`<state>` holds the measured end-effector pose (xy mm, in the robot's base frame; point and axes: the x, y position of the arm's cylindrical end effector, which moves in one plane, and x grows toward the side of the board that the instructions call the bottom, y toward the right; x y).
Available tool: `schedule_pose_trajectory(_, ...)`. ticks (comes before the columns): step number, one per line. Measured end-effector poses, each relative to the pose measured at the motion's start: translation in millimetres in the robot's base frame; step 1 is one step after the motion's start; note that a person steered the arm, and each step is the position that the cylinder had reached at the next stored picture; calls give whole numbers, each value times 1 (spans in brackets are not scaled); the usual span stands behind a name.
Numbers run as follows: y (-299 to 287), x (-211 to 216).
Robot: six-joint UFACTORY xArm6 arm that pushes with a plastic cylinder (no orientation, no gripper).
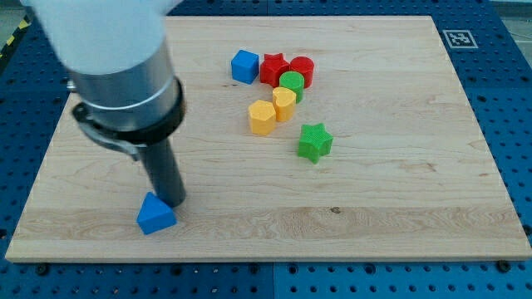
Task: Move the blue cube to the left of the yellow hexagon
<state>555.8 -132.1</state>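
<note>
The blue cube [244, 66] sits near the view's top centre, touching the left side of a red star [273, 68]. The yellow hexagon [262, 117] lies below and slightly right of the cube, with a gap between them, and touches a second yellow block [284, 104] on its upper right. My tip [171, 202] is far off at the view's lower left, right behind a blue triangular block [155, 214] and touching or almost touching it. The tip is well away from both the cube and the hexagon.
A red cylinder [301, 71] sits right of the red star, with a green cylinder [291, 84] just below them. A green star [314, 141] lies alone, lower right of the hexagon. The wooden board [399, 166] rests on a blue pegboard. The arm's wide body hides the board's upper left.
</note>
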Motion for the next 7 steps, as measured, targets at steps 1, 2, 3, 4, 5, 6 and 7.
schedule_pose_trajectory(1, -12, -4)
schedule_pose_trajectory(2, -13, -62)
schedule_pose_trajectory(3, -43, -136)
schedule_pose_trajectory(4, -55, -216)
schedule_pose_trajectory(5, -37, -274)
schedule_pose_trajectory(6, 17, -289)
schedule_pose_trajectory(7, 76, -288)
